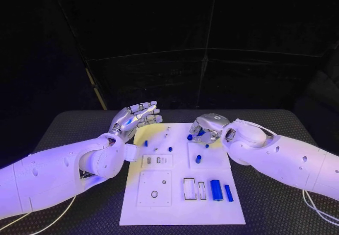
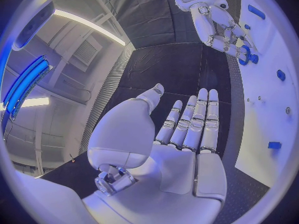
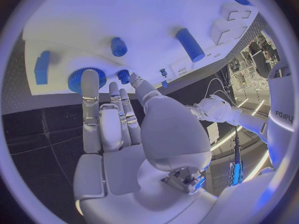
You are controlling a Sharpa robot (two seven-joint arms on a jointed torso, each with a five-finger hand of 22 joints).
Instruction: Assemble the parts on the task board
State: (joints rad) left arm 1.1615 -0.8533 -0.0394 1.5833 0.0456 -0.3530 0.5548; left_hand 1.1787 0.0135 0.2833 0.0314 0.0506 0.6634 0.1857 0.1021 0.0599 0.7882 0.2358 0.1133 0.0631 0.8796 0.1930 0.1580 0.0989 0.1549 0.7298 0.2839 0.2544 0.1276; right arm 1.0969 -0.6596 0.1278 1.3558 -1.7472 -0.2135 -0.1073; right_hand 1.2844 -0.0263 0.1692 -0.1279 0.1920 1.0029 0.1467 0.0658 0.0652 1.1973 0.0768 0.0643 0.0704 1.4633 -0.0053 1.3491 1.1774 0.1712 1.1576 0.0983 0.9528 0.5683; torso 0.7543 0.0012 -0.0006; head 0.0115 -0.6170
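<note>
Fingers [image 2: 193, 122] of your left hand [image 1: 135, 117] lie straight and side by side, thumb apart, palm bare: it holds nothing. You see it raised over the black table [image 1: 78, 127] just off the far left corner of the task board [image 1: 180, 205], not touching the plate.

Your right hand [image 1: 206, 128] sits at the board's far edge, right of centre, fingers bent down toward the plate. In the right wrist view its fingertips [image 3: 91, 78] reach a blue gear [image 3: 79, 78] that lies flat on the board; one finger covers part of the gear's toothed rim. Whether the hand truly grips the gear or only rests on it, you cannot tell. A small blue peg [image 3: 123, 75] stands just beside those fingers, and another round peg [image 3: 118, 46] stands a little farther in.

Going outward across the board, a short blue cylinder [image 1: 198, 158] lies near the middle, right of two small upright pins [image 1: 146, 143]. Near the front right lie a thick blue cylinder [image 1: 216, 190] and a thinner blue bar [image 1: 229, 193], side by side, next to rectangular slots [image 1: 189, 188]. At front left you have a square panel with an oval hole [image 1: 155, 194].
</note>
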